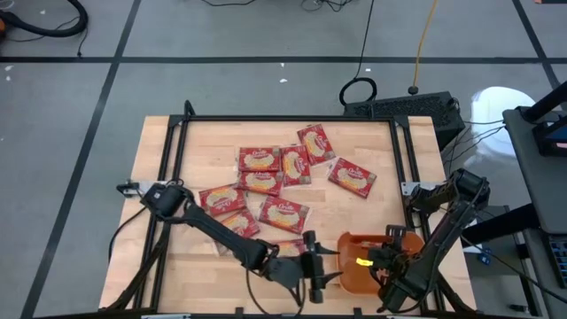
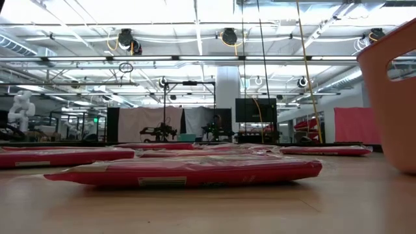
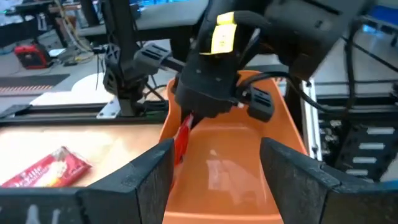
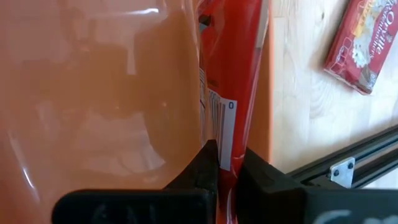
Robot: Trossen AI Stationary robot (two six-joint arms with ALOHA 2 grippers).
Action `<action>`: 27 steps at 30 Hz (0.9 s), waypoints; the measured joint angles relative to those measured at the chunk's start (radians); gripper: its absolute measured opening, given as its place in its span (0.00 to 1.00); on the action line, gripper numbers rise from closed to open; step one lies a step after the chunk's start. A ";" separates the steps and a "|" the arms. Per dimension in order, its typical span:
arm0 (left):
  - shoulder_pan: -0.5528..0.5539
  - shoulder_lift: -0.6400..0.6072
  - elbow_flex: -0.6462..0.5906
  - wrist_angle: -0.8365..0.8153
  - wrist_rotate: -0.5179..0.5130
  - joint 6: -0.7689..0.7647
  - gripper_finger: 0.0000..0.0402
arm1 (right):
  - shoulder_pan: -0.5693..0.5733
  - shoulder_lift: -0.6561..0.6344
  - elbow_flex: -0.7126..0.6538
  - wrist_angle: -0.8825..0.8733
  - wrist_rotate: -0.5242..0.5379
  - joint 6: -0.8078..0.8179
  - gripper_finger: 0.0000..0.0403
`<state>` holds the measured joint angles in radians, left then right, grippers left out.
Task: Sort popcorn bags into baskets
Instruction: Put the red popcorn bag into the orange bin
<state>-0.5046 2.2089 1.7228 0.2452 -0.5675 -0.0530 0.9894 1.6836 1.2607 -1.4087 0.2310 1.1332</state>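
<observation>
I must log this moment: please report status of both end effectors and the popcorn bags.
Right end effector shut on a popcorn bag, edge-on inside orange basket. Left end effector open astride basket's near end. Other bags loose on table. No obstruction seen.

The right gripper (image 4: 225, 163) is pinched closed at the table's near edge, facing the left gripper (image 3: 217, 165), apparently spread wide.

Wooden bench (image 1: 177, 142) with bags and a basket

The light wood bench carries a loose cluster of red bags (image 1: 266, 182) lying flat across its middle, some touching or overlapping, with one bag (image 1: 352, 177) a little apart to the right. An orange basket (image 1: 354, 275) sits near the front edge, right of centre. A dark frame (image 1: 292, 119) runs along the bench's back and sides.
</observation>
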 joint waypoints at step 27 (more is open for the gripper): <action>0.015 0.024 0.001 -0.008 0.071 -0.085 0.59 | 0.000 -0.150 -0.031 0.257 -0.045 -0.125 0.52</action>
<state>-0.4900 2.2326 1.7241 0.2371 -0.4965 -0.1376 0.9897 1.5332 1.2301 -1.1516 0.1859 1.0084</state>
